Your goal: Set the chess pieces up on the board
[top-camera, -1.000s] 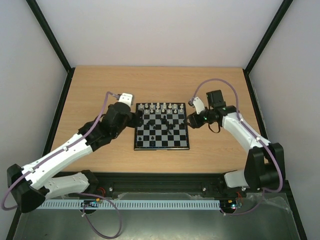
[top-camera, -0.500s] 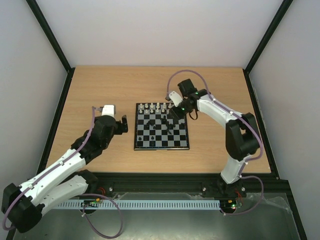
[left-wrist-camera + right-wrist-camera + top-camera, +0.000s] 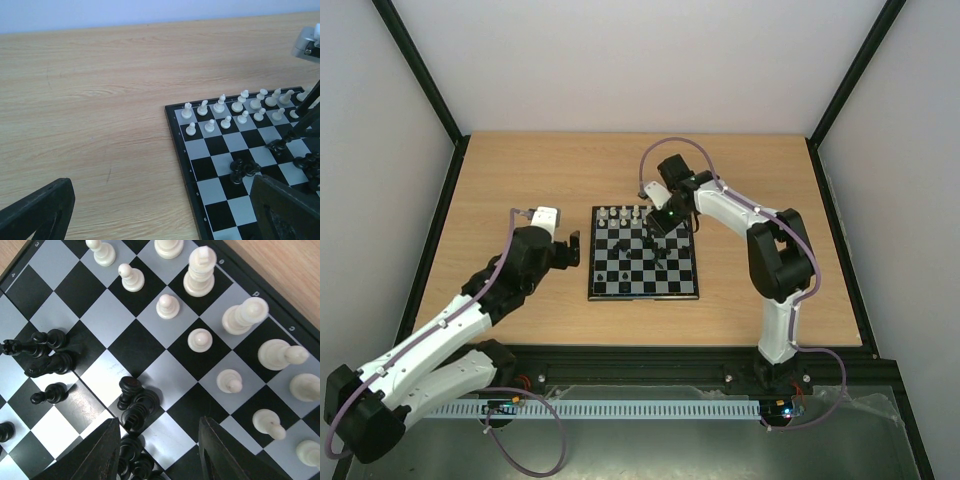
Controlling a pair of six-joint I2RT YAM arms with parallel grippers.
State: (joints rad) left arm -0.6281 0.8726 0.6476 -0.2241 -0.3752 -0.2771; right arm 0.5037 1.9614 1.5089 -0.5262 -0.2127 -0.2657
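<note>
Right gripper (image 3: pixel 161 454), jaws apart, is poised over the board (image 3: pixel 107 320); toppled black chess pieces (image 3: pixel 134 407) just ahead probably need grasping next.

The board (image 3: pixel 665 288) lies in the middle of the table (image 3: pixel 520 170), and the left gripper (image 3: pixel 572 250) is just beside its left edge. Two rows of standing chess pieces (image 3: pixel 638 214) run along the far edge of the board, and a loose cluster of other pieces (image 3: pixel 656 250) lies near its middle, in front of these rows. The right gripper (image 3: pixel 658 228) hangs over the far half of the board, between the rows and the cluster.
</note>
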